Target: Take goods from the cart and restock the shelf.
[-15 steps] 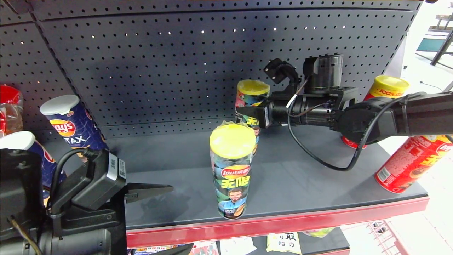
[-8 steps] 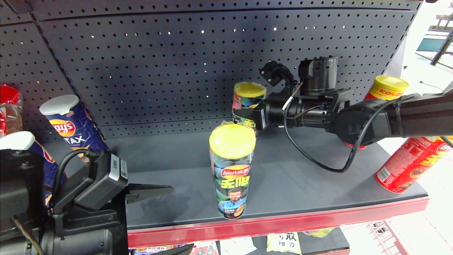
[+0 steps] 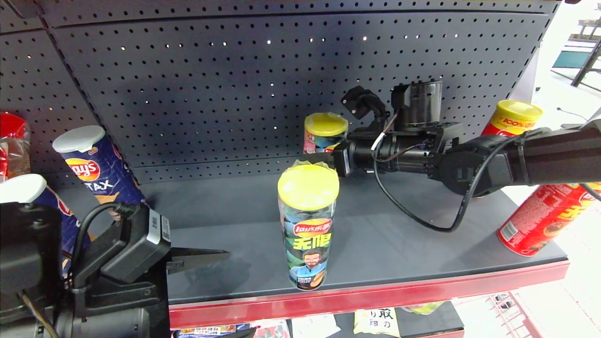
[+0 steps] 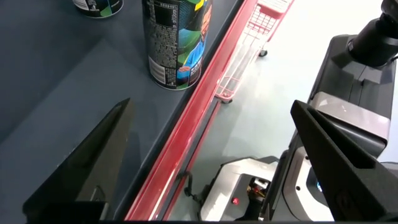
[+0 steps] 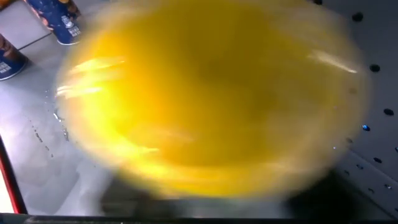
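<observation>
left gripper (image 4: 210, 102): black fingers spread wide, nothing in between
tall green-blue printed chip can (image 4: 177, 43): upright, just by the red front lip (image 4: 186, 127) of the dark grey shelf (image 4: 62, 81)

Head camera down onto shelf (image 3: 235, 211) (wrists nearer)

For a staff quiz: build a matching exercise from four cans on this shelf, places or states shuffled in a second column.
1. front green can
2. rear green can
3. rear blue can
4. front red can

A. shelf's right front corner
B. in the right gripper
C. white lid, far left
D. centre, by the red edge

Pairs: 1-D, 2-B, 3-C, 4-A
</observation>
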